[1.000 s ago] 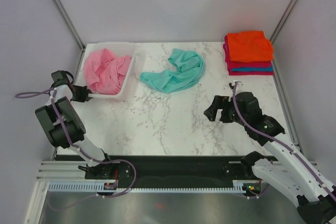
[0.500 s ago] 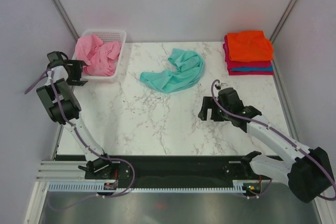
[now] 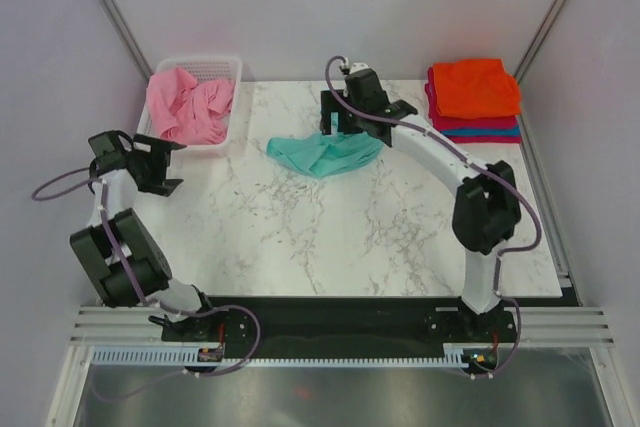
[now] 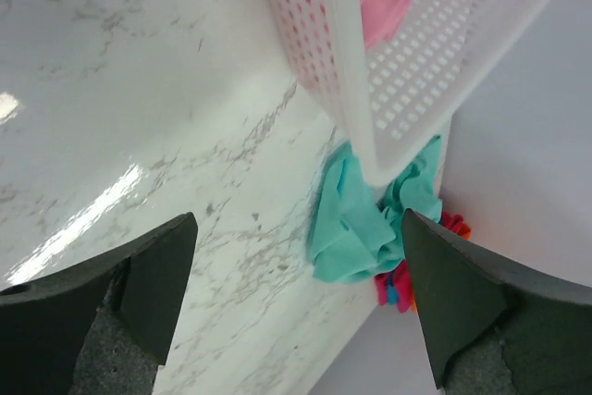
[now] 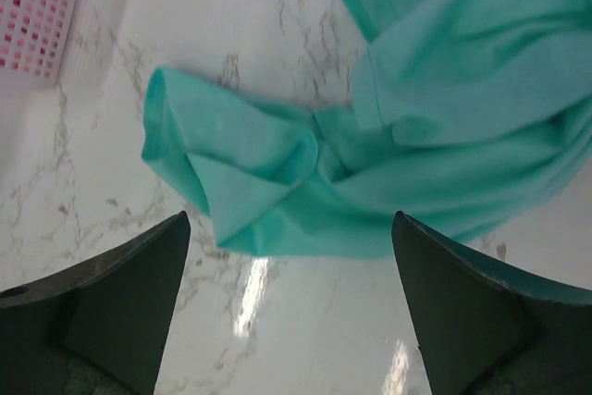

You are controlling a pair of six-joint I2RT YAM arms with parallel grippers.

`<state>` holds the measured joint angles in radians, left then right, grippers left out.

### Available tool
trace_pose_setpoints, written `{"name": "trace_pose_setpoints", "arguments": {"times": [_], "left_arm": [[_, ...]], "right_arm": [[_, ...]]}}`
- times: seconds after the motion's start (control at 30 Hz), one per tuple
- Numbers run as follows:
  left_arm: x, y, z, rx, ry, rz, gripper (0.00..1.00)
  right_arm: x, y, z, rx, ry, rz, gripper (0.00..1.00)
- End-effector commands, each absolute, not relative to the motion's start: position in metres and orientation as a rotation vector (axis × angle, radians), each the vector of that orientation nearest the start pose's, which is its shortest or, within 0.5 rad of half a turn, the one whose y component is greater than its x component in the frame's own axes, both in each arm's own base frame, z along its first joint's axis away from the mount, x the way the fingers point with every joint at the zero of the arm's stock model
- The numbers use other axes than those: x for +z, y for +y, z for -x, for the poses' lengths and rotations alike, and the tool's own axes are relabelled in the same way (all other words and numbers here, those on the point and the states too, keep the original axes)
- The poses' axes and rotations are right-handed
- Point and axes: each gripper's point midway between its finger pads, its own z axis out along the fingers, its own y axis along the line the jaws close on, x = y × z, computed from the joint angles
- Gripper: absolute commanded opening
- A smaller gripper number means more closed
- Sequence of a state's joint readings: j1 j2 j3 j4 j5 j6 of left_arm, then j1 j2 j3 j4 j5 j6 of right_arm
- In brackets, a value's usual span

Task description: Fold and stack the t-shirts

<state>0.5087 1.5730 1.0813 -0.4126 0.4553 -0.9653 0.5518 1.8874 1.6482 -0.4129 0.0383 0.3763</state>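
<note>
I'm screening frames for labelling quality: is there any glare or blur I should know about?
Left wrist: glare streaks on the marble table, basket in focus. Right wrist: small glare patches on the marble below the teal t-shirt, cloth sharp. Top external: even light, no harsh shadows.

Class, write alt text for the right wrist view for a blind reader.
A crumpled teal t-shirt lies on the white marble table, beneath the open right gripper, whose two dark fingers frame it. A corner of the white slotted basket shows at top left.
</note>
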Motion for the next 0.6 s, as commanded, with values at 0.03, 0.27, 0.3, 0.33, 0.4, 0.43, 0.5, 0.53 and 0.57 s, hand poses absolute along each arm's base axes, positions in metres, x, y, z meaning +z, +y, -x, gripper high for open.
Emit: {"name": "trace_pose_setpoints", "arguments": {"times": [0.03, 0.27, 0.3, 0.33, 0.4, 0.43, 0.5, 0.53, 0.57], "left_arm": [[0.137, 0.076, -0.344, -0.657, 2.049, 1.231, 0.97], [0.152, 0.038, -0.339, -0.712, 2.082, 1.04, 0.89], [0.155, 0.035, -0.34, -0.717, 2.086, 1.021, 0.89], [0.156, 0.032, -0.342, -0.72, 2.091, 1.002, 0.88], [0.154, 0.027, -0.341, -0.734, 2.102, 0.997, 0.87], [0.153, 0.026, -0.34, -0.742, 2.107, 0.993, 0.87], [0.151, 0.019, -0.339, -0.751, 2.122, 0.975, 0.85], [0.153, 0.017, -0.339, -0.748, 2.125, 0.949, 0.84], [0.155, 0.013, -0.338, -0.743, 2.129, 0.923, 0.82]], "right_arm": [[0.184, 0.298, -0.502, 0.219, 2.228, 0.26, 0.98], [0.13, 0.281, -0.542, -0.137, 2.272, 0.237, 0.98], [0.124, 0.278, -0.542, -0.163, 2.278, 0.23, 0.98], [0.111, 0.272, -0.539, -0.212, 2.293, 0.228, 0.98], [0.103, 0.265, -0.537, -0.26, 2.301, 0.227, 0.92], [0.098, 0.261, -0.535, -0.283, 2.312, 0.233, 0.85], [0.098, 0.258, -0.532, -0.292, 2.312, 0.231, 0.52], [0.104, 0.256, -0.529, -0.29, 2.309, 0.228, 0.38], [0.109, 0.257, -0.525, -0.27, 2.309, 0.228, 0.17]]}}
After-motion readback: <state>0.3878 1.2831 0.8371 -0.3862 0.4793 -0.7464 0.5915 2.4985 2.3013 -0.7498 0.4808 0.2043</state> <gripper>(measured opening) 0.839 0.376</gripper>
